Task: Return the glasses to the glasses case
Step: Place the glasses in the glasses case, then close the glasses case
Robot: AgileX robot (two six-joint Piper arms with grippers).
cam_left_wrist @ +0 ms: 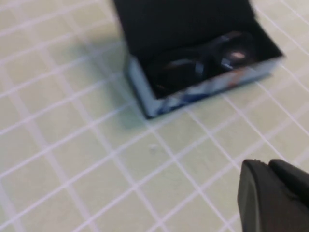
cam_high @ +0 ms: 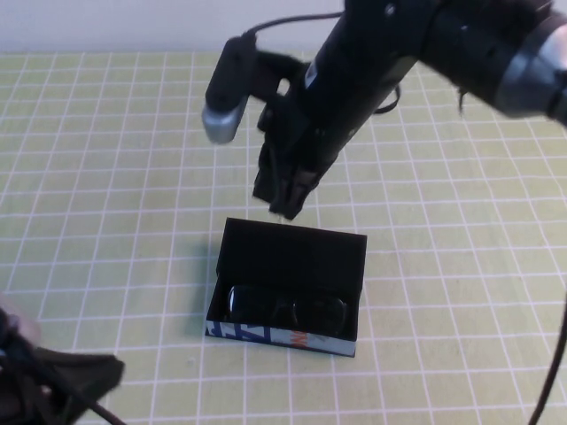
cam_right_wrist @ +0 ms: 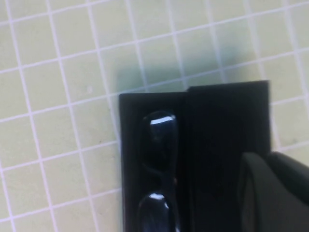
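Note:
The black glasses case (cam_high: 282,336) stands open at the table's middle, its lid (cam_high: 294,255) upright at the back and its blue, white and orange front facing me. The black glasses (cam_high: 285,310) lie inside it. My right gripper (cam_high: 285,205) hangs shut and empty just above the lid's top edge. My left gripper (cam_high: 106,374) is low at the near left, shut and empty, well clear of the case. The case (cam_left_wrist: 193,94) and glasses (cam_left_wrist: 203,65) show in the left wrist view beyond that gripper (cam_left_wrist: 268,166). In the right wrist view the glasses (cam_right_wrist: 159,164) lie beside the lid (cam_right_wrist: 222,135), under the gripper (cam_right_wrist: 270,162).
A yellow-green mat with a white grid (cam_high: 106,177) covers the table. The right arm and its grey camera housing (cam_high: 226,97) reach over the far middle. A cable (cam_high: 554,372) hangs at the right edge.

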